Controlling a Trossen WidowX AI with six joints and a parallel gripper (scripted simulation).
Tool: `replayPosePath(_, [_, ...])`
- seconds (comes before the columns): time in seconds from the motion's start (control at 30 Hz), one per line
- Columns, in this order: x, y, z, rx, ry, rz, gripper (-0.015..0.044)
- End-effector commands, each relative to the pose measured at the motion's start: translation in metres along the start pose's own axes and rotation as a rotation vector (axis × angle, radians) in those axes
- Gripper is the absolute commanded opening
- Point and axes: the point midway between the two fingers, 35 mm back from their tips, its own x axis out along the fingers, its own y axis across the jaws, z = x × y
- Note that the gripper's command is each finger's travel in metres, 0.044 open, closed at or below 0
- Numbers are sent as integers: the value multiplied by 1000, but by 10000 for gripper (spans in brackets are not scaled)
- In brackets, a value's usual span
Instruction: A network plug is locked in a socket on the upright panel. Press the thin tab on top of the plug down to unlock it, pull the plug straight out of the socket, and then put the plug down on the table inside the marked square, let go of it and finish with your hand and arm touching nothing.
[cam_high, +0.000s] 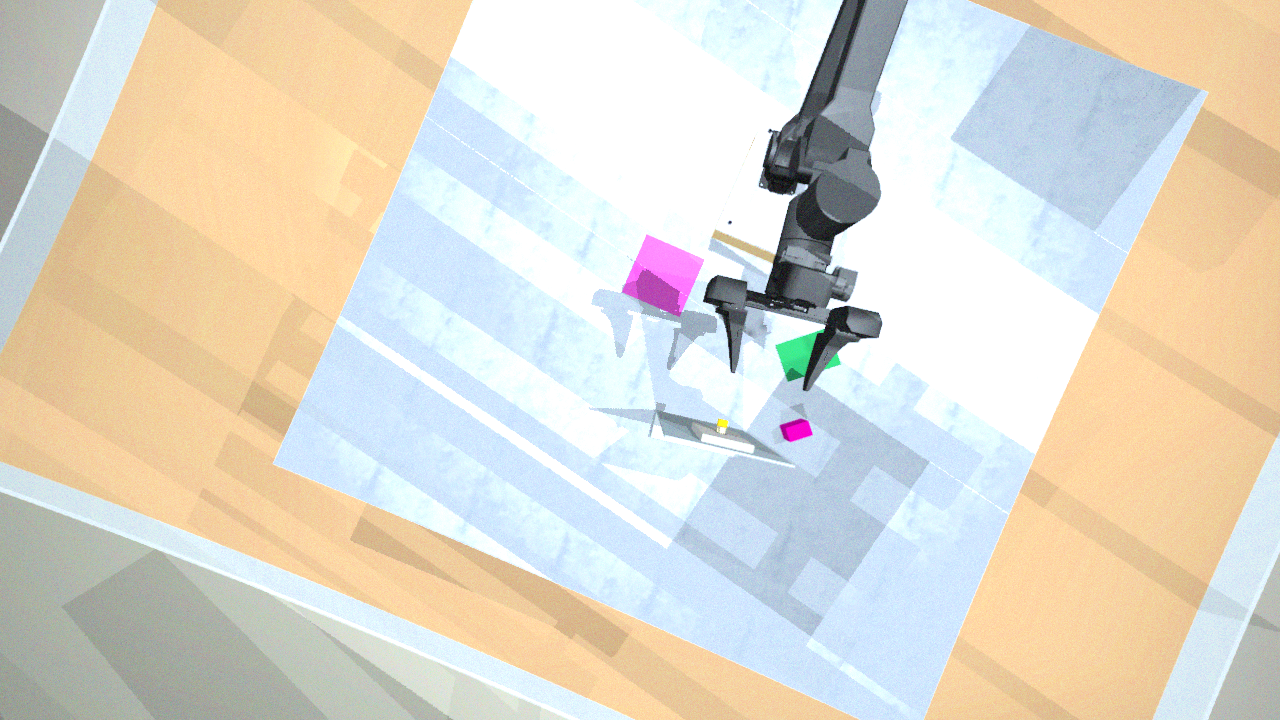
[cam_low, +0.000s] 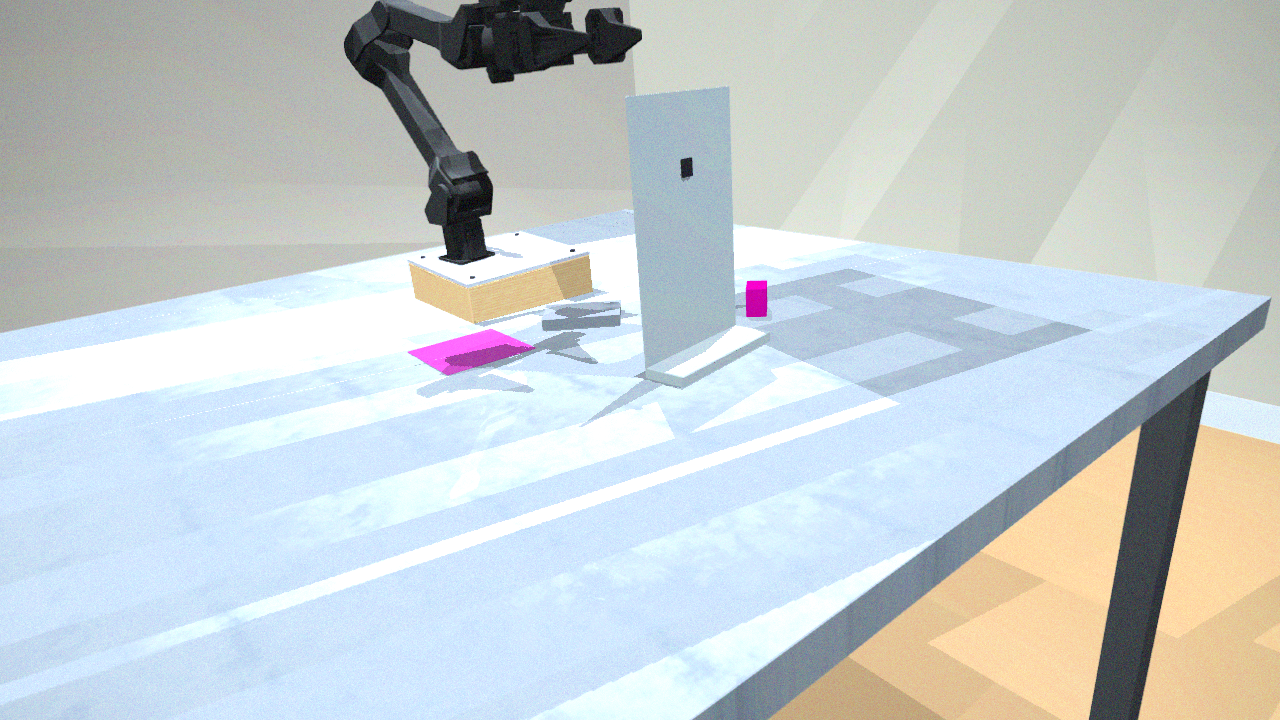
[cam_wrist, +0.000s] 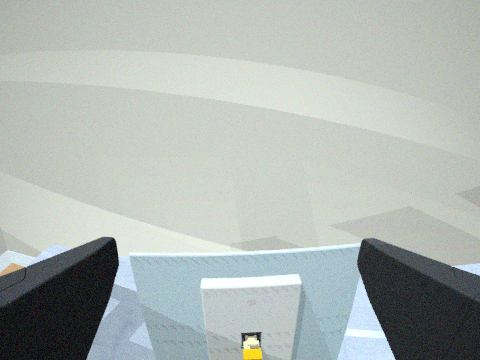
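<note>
Top view: table (cam_high: 501, 501) seen from high overhead, steeply downward, whole arm's reach framed from well back. Exterior view: same table (cam_low: 537, 537) seen from beyond the panel (cam_low: 684, 232), its back shown, arm base (cam_low: 532, 300) behind. Wrist view: panel's front (cam_wrist: 175, 300) seen close, from between the fingers. Panel (cam_high: 769, 451) shared by all three.
</note>
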Motion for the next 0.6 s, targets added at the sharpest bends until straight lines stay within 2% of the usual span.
replayPosePath(0.0, [0,0,-1,6,0,1,374])
replayPosePath(0.27, [10,-7,-26,256,-1,45,164])
replayPosePath(0.57, [13,-16,-58,561,13,101,156])
